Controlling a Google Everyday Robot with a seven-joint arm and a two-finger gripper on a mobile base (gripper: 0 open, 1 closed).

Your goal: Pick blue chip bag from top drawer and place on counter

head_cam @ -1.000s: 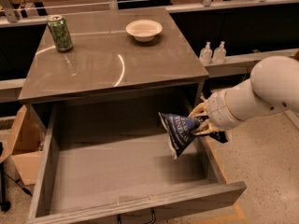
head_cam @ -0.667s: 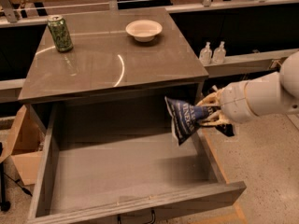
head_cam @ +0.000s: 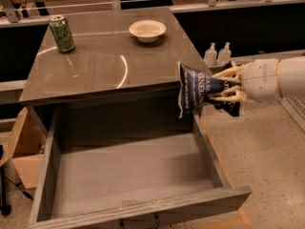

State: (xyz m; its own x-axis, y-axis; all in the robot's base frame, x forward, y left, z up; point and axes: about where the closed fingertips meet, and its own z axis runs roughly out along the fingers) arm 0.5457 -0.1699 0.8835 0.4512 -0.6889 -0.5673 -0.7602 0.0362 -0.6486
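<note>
Gripper (head_cam: 220, 86), jaws clamped on the blue chip bag (head_cam: 193, 90) at the counter's (head_cam: 109, 56) right edge, above the open top drawer (head_cam: 210, 157): raise the bag clear of the edge before carrying it left over the top.

Beside the counter (head_cam: 95, 70), cream, ribbed jaws tip a smooth white cylindrical arm (head_cam: 281, 78).

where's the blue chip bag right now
The gripper holds the blue chip bag in its fingers, right of centre in the camera view, just off the counter near its front right corner, above the top drawer.
</note>
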